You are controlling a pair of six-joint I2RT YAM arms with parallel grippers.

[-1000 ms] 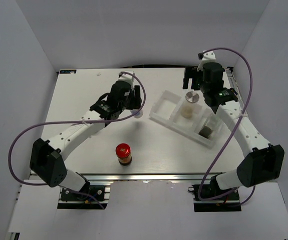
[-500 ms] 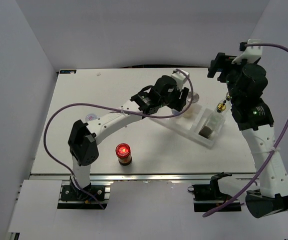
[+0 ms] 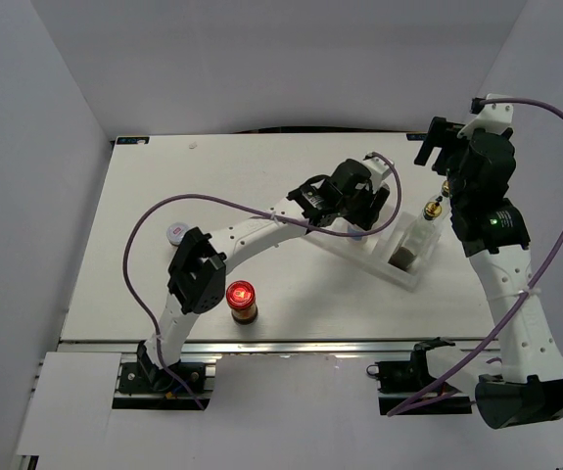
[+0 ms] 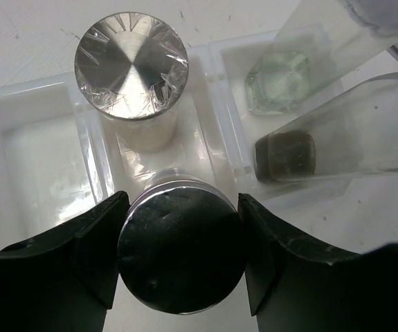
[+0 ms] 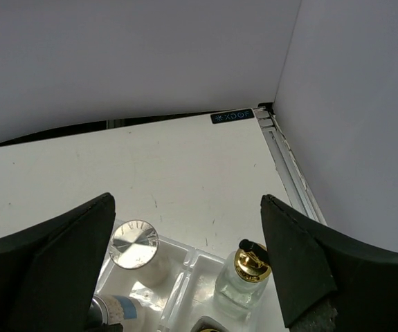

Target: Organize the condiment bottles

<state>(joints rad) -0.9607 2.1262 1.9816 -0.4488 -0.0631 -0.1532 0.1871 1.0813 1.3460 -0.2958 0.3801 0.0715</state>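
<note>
The left gripper (image 4: 181, 207) pinches a silver-lidded jar (image 4: 181, 254) over the tray's (image 4: 39, 90) near wall, just beside a second jar (image 4: 131, 66) standing in its middle compartment. The right gripper (image 5: 185, 211) hangs spread and empty above the tray.

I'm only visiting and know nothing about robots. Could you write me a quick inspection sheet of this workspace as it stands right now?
Surface: white table, no spills seen.
Job's things: clear tall bottle and dark tall bottle share an end compartment of the tray. A silver-lidded jar stands in the middle one, and a second jar is held over it. The red-lidded jar and pinkish-lidded jar stand loose on the table.
Clutter: nothing seen.
Grippers: left gripper shut on the second jar; right gripper open, empty, raised above the tray.
Cables: a purple cable loops off each arm.
Surroundings: plain white walls.
</note>
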